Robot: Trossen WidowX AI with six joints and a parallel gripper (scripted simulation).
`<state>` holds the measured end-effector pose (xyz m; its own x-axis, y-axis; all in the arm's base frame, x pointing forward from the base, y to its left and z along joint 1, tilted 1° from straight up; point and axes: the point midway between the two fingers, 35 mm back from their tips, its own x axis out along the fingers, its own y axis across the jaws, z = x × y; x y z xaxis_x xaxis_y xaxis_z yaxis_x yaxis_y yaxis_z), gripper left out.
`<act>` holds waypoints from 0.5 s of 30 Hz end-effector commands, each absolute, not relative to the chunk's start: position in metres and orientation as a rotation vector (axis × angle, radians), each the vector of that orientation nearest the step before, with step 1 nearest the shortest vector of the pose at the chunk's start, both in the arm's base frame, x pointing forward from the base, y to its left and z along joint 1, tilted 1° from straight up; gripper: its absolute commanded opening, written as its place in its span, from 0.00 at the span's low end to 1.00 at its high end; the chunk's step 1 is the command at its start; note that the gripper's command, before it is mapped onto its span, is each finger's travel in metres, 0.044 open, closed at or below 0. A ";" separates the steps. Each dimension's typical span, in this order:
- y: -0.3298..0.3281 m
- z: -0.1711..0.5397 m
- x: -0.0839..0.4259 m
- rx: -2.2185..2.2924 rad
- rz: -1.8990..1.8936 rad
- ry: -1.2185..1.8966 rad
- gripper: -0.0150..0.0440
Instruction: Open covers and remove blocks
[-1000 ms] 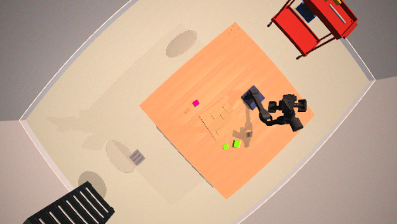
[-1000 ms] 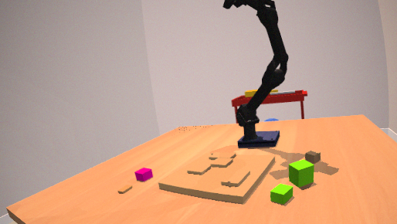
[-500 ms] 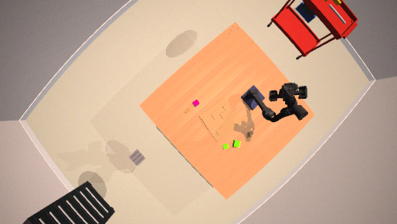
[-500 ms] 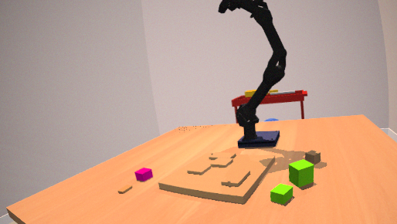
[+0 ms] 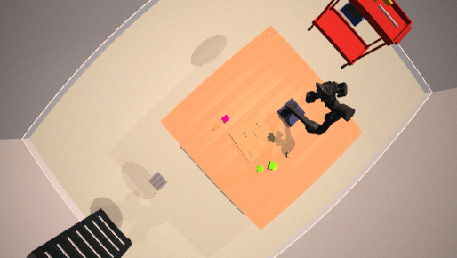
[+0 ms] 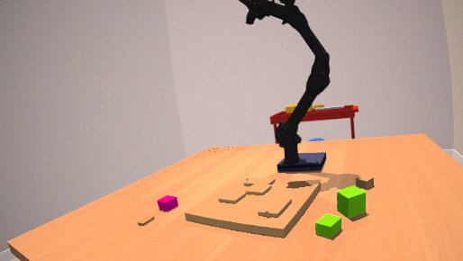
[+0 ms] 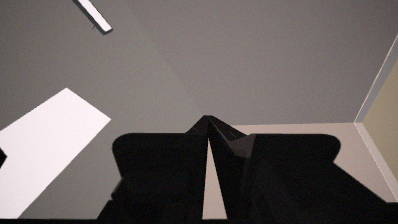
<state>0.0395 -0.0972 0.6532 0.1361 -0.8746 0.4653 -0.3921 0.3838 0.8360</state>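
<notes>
The wooden surface (image 5: 209, 102) (image 6: 113, 202) is carrying a flat puzzle board (image 5: 242, 144) (image 6: 239, 221). On one side of the board, a magenta block (image 5: 226, 118) (image 6: 167, 203) is sitting near a small, thin wood-coloured piece (image 5: 216, 127) (image 6: 146, 220). On the other side, a larger green block (image 5: 272, 165) (image 6: 351, 202) and a smaller green block (image 5: 260, 169) (image 6: 328, 226) are resting close together, apart from the board. A small brown block (image 6: 365, 183) is lying behind the larger green one in the exterior view. A dark blue base plate (image 5: 291, 124) (image 6: 317, 159) is also resting on the wood.

Workshop-like room, plain grey walls, red tool cart (image 5: 340, 37) (image 6: 315, 116) at one o'clock from above, robot arm (image 5: 316, 127) (image 6: 319, 67) on wooden table (image 5: 204, 104) (image 6: 90, 211)
</notes>
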 end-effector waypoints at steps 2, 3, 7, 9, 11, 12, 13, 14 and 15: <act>-0.121 0.642 0.029 1.242 -0.570 -1.440 0.25; -0.125 0.640 0.028 1.246 -0.579 -1.433 0.25; -0.140 0.632 0.024 1.264 -0.617 -1.400 0.25; -0.148 0.628 0.023 1.273 -0.637 -1.382 0.25; -0.156 0.624 0.022 1.282 -0.656 -1.363 0.25; -0.159 0.622 0.021 1.287 -0.665 -1.354 0.25; -0.163 0.619 0.021 1.293 -0.674 -1.344 0.25; -0.167 0.617 0.021 1.298 -0.683 -1.335 0.25; -0.171 0.615 0.021 1.303 -0.692 -1.325 0.25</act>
<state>0.0231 -0.1556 0.6245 0.1946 -0.9236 0.3303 -0.3147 0.2601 0.9129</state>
